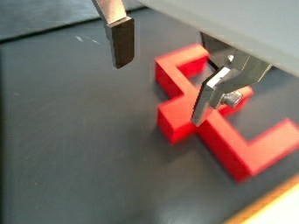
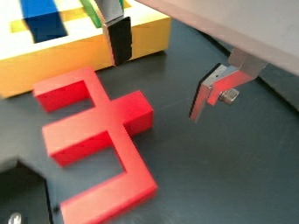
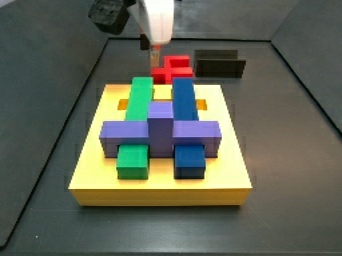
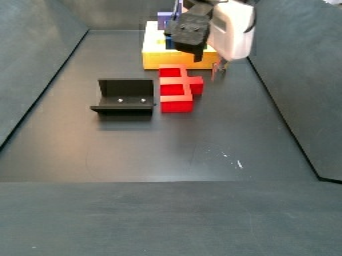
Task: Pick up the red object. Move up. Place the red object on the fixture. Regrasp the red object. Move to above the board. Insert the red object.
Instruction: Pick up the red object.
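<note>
The red object (image 4: 178, 87) is a bright red E-shaped piece lying flat on the dark floor between the board (image 4: 152, 45) and the fixture (image 4: 123, 98). In a side view it (image 3: 171, 70) shows just behind the yellow board (image 3: 94, 170), with the black fixture (image 3: 221, 63) to its right. My gripper (image 4: 201, 58) hangs open just over the red object. In both wrist views the fingers stand wide apart; the red object (image 1: 187, 121) (image 2: 100, 122) lies partly under one finger. The gripper (image 1: 167, 70) (image 2: 163, 68) holds nothing.
The board carries a purple cross-shaped block (image 3: 160, 130), a green block (image 3: 138, 100) and a blue block (image 3: 185, 100). Its yellow side (image 2: 70, 57) rises close to one finger. Dark walls enclose the floor (image 4: 201, 150).
</note>
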